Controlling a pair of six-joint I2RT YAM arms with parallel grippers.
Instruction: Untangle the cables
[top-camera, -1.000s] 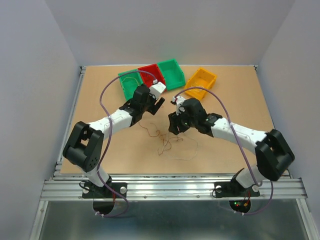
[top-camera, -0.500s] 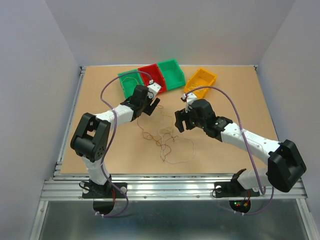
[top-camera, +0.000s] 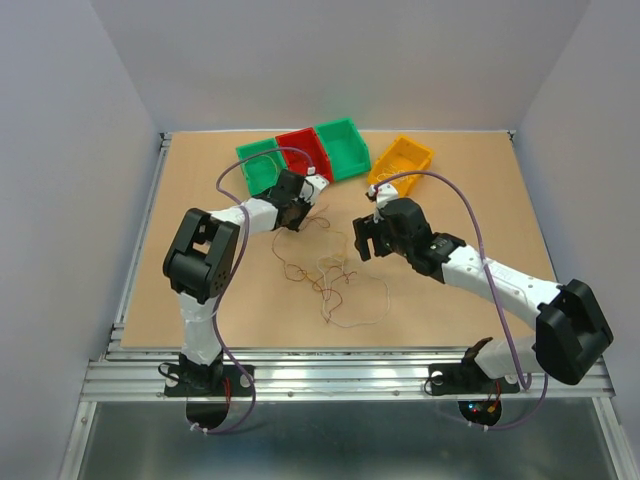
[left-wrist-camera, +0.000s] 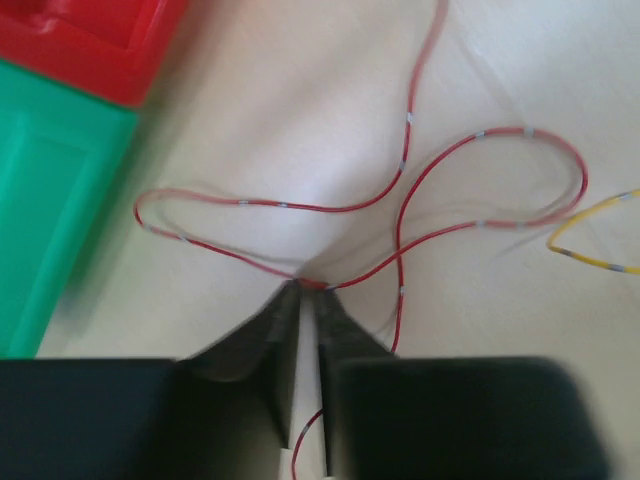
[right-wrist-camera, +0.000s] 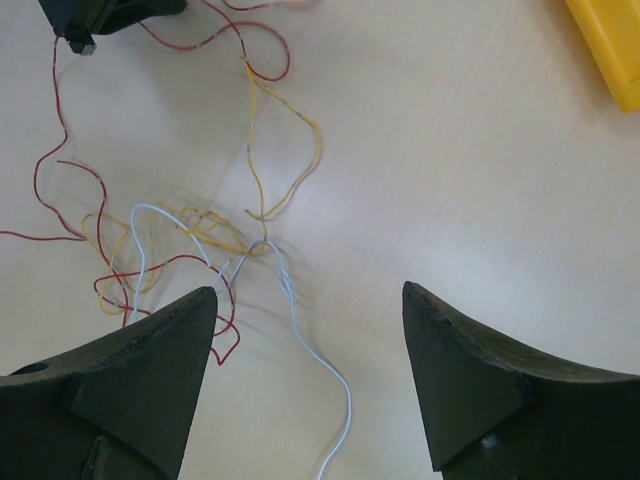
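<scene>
**Left gripper (left-wrist-camera: 310, 288) pinches a red wire (left-wrist-camera: 345, 208) near the bins while the right gripper (right-wrist-camera: 308, 292) hangs wide open above the cables (top-camera: 330, 275).**
Only the left wrist view shows the narrow jaws closed on the strand, beside the red bin (left-wrist-camera: 90, 40) and a green bin (left-wrist-camera: 45, 210). The overhead view places the loose tangle mid-table between both arms. A second earlier the left jaws stood wide and the right gripper sat closer over the tangle.

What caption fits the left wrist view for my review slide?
Left gripper pinching a looping red wire on the tabletop, beside the red bin and green bin.
</scene>
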